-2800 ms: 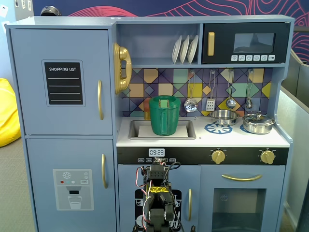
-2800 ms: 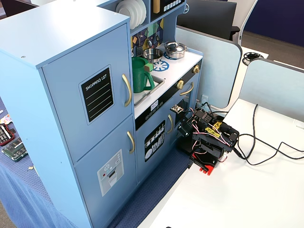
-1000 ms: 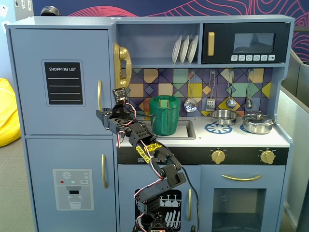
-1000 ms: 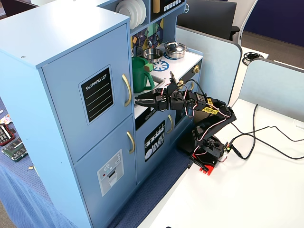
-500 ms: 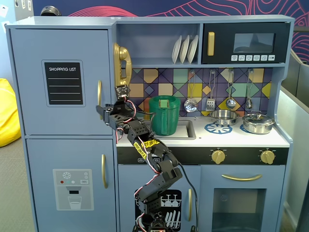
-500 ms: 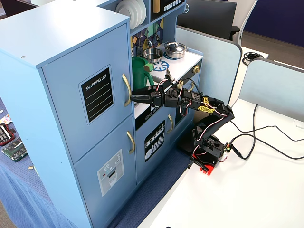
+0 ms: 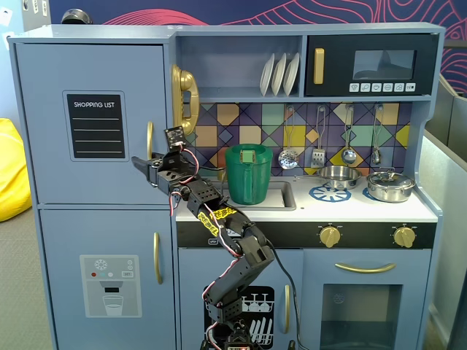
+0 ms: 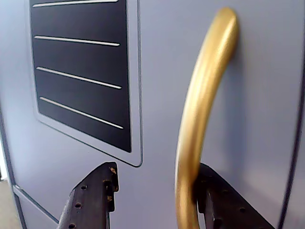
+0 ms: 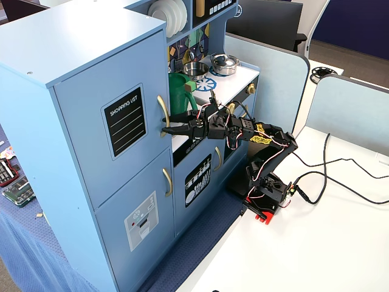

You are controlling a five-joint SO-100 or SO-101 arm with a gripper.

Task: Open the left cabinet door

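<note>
"SHOPPING LIST" panel (image 7: pixel 95 125) on left cabinet door (image 7: pixel 44 131)

Matt painted left cabinet door (image 8: pixel 71 157) — glossy gold handle (image 8: pixel 200 109), seemingly plastic — dull black gripper (image 8: pixel 157 191) fingers.

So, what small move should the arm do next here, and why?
Probably close the gripper on the gold handle. In the wrist view one finger sits left of the bar and the other behind it on the right, so the open jaws straddle it. The left cabinet door looks fully shut in both fixed views, so pulling should wait until the grip is firm.
</note>
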